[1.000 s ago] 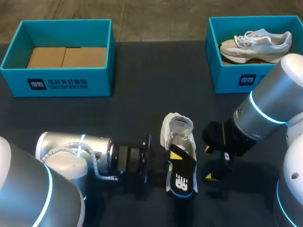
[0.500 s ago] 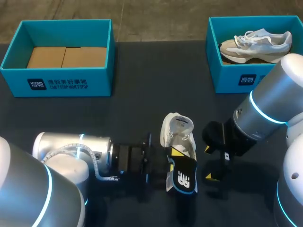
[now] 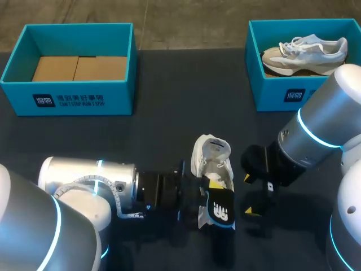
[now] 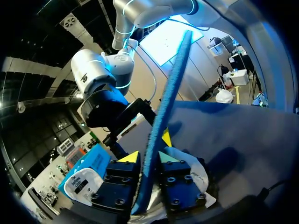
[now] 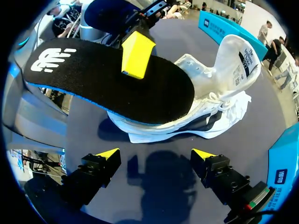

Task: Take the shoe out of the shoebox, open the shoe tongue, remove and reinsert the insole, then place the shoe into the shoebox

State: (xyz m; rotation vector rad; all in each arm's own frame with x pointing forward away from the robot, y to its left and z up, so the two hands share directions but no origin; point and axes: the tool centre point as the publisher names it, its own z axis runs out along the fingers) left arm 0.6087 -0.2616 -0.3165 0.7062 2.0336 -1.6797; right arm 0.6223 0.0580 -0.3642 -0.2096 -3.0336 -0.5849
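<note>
A white shoe (image 3: 211, 159) lies on the dark table, its tongue pulled up. My left gripper (image 3: 206, 191) comes in low from the left and is shut on the black insole (image 3: 219, 210), which has a blue underside and hangs just above the shoe's heel end. In the left wrist view the insole (image 4: 164, 112) stands edge-on between both yellow tips of the left gripper (image 4: 145, 157). Seen from the right wrist, the insole (image 5: 107, 79) hovers over the shoe (image 5: 219, 93). My right gripper (image 5: 155, 154) is open and empty, a little to the right of the shoe (image 3: 249, 195).
A teal shoebox (image 3: 67, 99) with a cardboard floor stands at the back left. Another teal shoebox (image 3: 276, 96) at the back right holds a second pale shoe (image 3: 307, 49). My right arm's forearm (image 3: 321, 127) overhangs that box's front corner.
The left arm has edged to the right, and the insole in its gripper has turned and risen slightly. The right arm and the shoe have kept still.
</note>
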